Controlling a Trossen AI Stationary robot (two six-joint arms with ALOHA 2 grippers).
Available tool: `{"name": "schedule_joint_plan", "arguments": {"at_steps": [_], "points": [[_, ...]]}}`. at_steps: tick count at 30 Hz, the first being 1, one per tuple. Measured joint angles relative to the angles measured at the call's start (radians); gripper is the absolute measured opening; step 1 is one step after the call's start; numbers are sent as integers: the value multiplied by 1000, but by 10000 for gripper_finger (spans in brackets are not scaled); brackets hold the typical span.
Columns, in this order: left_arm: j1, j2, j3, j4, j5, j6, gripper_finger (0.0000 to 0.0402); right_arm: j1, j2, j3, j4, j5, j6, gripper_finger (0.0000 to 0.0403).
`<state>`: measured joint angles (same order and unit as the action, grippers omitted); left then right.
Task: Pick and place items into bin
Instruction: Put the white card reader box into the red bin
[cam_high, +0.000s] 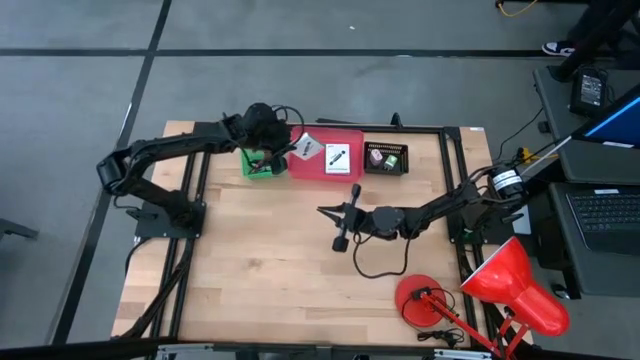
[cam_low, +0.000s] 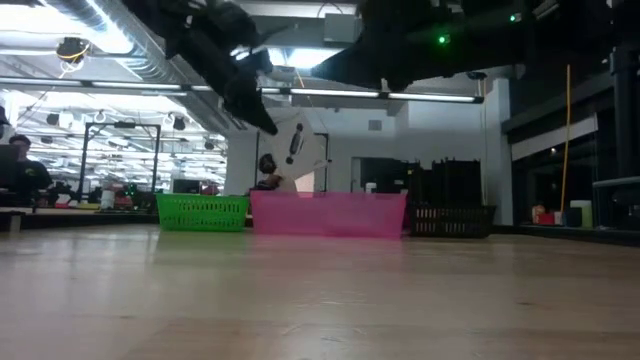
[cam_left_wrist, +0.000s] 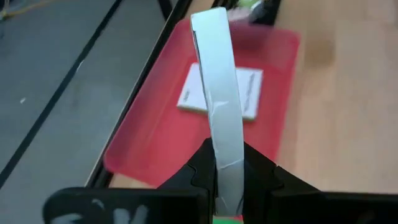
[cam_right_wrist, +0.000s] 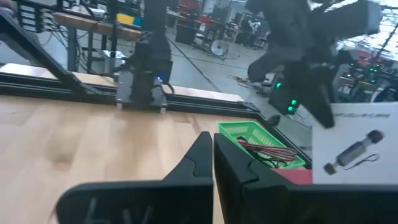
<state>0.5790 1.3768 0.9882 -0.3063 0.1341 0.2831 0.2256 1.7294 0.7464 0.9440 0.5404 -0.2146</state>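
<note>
The left tool pinches a white card upright above the red bin, while the right tool hovers closed above the table.

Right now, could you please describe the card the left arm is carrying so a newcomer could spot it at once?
Find the row of three bins at the table's far edge: green bin, red bin, black bin. Above the gap between green and red, the left claw pinches a white card. Unlike the second card lying flat in the red bin, this one hangs in the air.
</note>
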Motion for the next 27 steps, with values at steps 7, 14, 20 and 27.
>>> {"name": "schedule_joint_plan", "arguments": {"at_steps": [7,14,20,27], "points": [[63,116,8,-8,61,93,35,-35,0,0,-6,0,3,0],[99,197,101,-84,184,154,34,-34,0,0,-39,-1,30,0],[97,234,183,-237,207,195,35,-36,0,0,-82,-1,53,0],[89,285,189,-289,210,222,35,-36,0,0,-83,-1,53,0]]}}
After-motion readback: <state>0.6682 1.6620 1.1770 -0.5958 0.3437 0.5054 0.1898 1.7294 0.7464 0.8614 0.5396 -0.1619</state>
